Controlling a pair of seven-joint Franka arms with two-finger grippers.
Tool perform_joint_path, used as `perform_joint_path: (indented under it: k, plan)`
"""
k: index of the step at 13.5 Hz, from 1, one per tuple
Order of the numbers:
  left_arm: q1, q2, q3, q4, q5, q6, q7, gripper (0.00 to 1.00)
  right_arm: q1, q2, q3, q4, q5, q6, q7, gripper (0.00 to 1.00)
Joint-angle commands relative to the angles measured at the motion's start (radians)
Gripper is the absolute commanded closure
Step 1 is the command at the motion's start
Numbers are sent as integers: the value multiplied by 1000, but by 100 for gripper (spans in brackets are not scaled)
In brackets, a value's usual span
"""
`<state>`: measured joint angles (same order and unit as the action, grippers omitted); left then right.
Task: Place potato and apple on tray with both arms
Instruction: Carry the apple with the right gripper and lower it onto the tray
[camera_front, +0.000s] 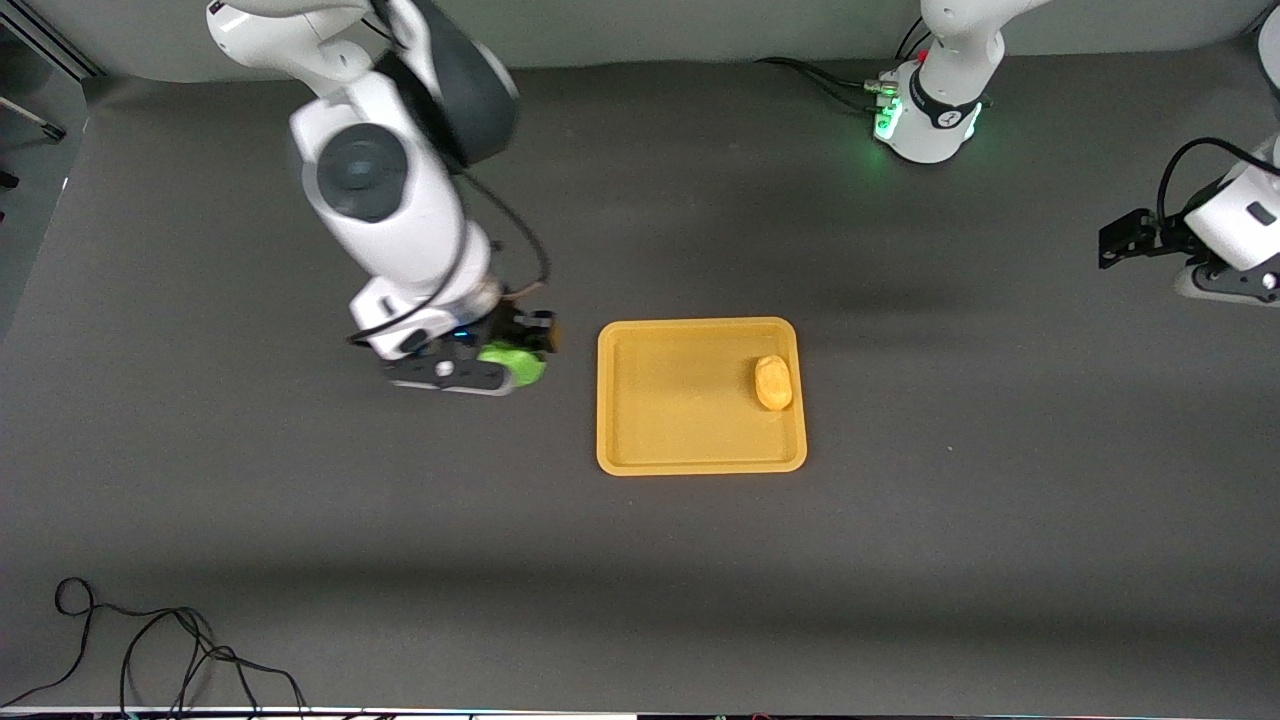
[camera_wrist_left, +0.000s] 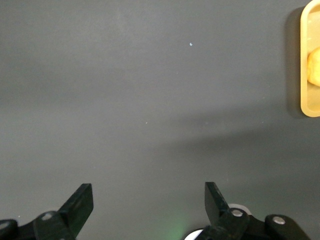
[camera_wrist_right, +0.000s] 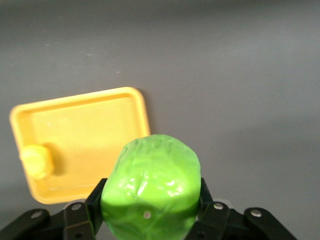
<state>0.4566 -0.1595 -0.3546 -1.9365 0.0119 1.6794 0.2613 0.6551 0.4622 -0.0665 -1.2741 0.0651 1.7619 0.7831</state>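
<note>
A: Item one, the apple (camera_front: 513, 364). We log it as a bright green, bumpy, glossy ball, left of centre in the front frame. It is clenched in the right claw (camera_front: 520, 352), up off the counter (camera_front: 900, 560), just beside the tray's edge toward the right arm's end. In the right wrist view the apple (camera_wrist_right: 151, 187) fills the lower middle of the frame, with a black finger (camera_wrist_right: 94, 204) pressed against each side.

B: Item two, the potato (camera_front: 773, 382). We record a smooth yellow-orange oblong lump lying in the tray (camera_front: 690, 462), close to the rim at the left arm's end, right of centre in the front frame. The right wrist view shows the potato (camera_wrist_right: 36, 161) at the frame's left, inside the tray (camera_wrist_right: 90, 105).

A: Item three, the tray itself: flat, yellow-orange, rectangular, rounded corners, low rim, at the frame's middle. Most of its floor is bare.

B: Item four, the left claw (camera_wrist_left: 149, 205). We see it spread wide with nothing in it, over bare dark counter; a corner of the tray (camera_wrist_left: 306, 107) sits at that frame's right edge. The left arm (camera_front: 1235, 225) waits at the front frame's right edge.

A: Sundries: a black cable (camera_front: 170, 650) lies coiled in the lower left corner. We see nothing on the counter between the apple and the tray.
</note>
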Motion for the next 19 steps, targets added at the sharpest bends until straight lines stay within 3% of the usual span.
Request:
perform_joint_path:
  k: [1,7,13,17,18,19]
  plan:
    - [4,-20,2,-35,-15,19,21,0,93,177,-13,228,7,10,183,41]
    - [5,-23,22,-30,-15,11,18,0,247,403,-16,251,-34,212,315,41]
    - [14,-17,26,-29,-13,40,21,0,253,556,-21,242,-97,333,315,41]
    - [-6,-25,26,-29,-15,29,10,0,242,595,-21,240,-100,412,314,40]
    - [-53,-18,51,-29,-13,36,9,0,241,596,-21,234,-100,415,314,22]
    - [-123,-17,131,-29,-10,36,7,0,238,589,-22,233,-99,415,312,0]
